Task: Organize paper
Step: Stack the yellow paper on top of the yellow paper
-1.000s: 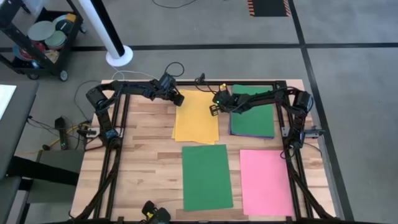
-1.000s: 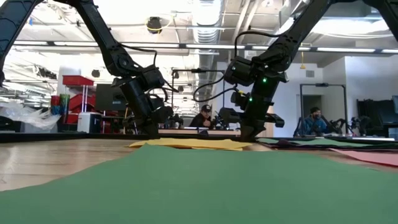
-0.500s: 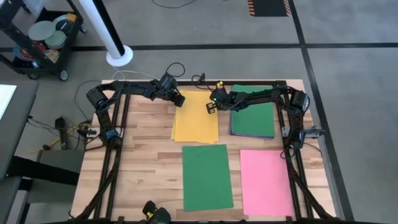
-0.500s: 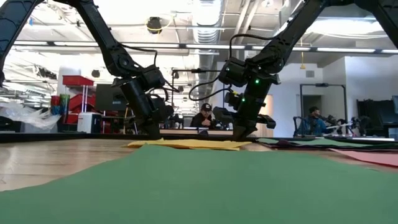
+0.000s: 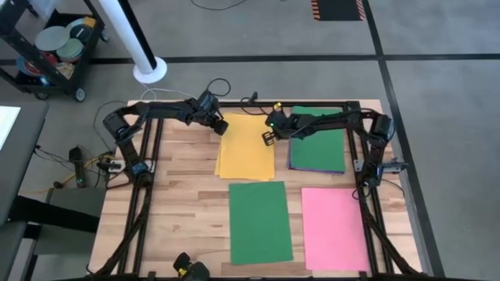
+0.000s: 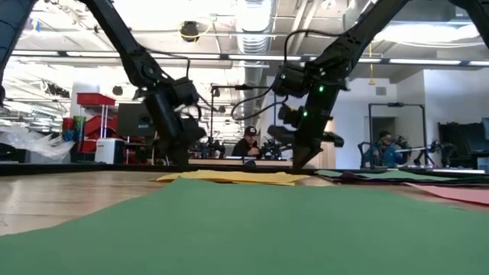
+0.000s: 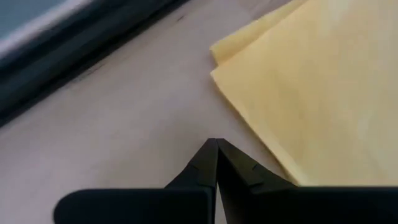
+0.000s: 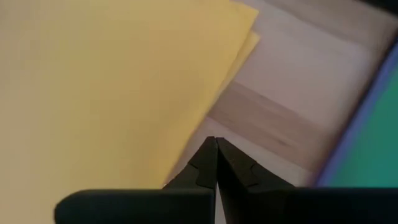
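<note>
While both dark arms reach in from the upper corners of the wooden table [image 5: 180, 195], the action sits around the yellow rectangular paper stack [image 5: 247, 148] at upper centre of the overhead frame. The left gripper [image 5: 220, 125] is down at that stack's upper left corner, fingers clenched tight together with nothing between them; its wrist view shows the tips over bare wood just beside the yellow sheets' edge [image 7: 311, 93]. The right gripper [image 5: 267, 138] is on the opposite side, at the stack's right edge, also pinched shut on nothing, its tips over the wood strip between yellow paper [image 8: 112, 81] and the neighbouring pile. That pile, a green sheet lying on purple paper [image 5: 319, 144], sits upper right under the right arm. Two yellow sheets look slightly fanned, one corner peeking past the other. Lower down, a single green sheet [image 5: 260, 222] lies at centre and a pink sheet [image 5: 334, 228] at lower right, well apart from both grippers. From table level, both grippers point down at the yellow stack [image 6: 229, 177], and people sit at desks [image 6: 248, 145] beyond the table.
</note>
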Motion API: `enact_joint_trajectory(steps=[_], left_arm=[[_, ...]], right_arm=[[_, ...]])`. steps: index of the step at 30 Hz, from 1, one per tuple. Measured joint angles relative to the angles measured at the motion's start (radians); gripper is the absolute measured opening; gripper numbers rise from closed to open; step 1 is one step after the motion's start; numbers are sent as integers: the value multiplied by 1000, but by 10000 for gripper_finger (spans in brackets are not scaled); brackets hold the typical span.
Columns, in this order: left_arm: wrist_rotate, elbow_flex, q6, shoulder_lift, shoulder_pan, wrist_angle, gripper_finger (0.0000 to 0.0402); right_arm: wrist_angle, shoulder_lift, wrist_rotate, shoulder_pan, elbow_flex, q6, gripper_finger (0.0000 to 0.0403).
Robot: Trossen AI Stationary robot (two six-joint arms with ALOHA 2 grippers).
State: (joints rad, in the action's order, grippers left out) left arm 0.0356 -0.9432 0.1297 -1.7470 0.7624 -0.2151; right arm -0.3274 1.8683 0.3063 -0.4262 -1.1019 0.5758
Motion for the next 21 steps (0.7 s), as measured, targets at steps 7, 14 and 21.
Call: enact_joint_trajectory(steps=[7, 14, 21], left_arm=[[-17, -1, -124, 165, -44, -246, 0], [-24, 104, -168, 276, -180, -377, 0], [-109, 313, -111, 345, -296, -235, 0]], right_arm=[[-135, -84, -29, 49, -1, -145, 0], [-277, -96, -147, 175, 1, -302, 0], [-264, -95, -185, 274, 12, -327, 0]])
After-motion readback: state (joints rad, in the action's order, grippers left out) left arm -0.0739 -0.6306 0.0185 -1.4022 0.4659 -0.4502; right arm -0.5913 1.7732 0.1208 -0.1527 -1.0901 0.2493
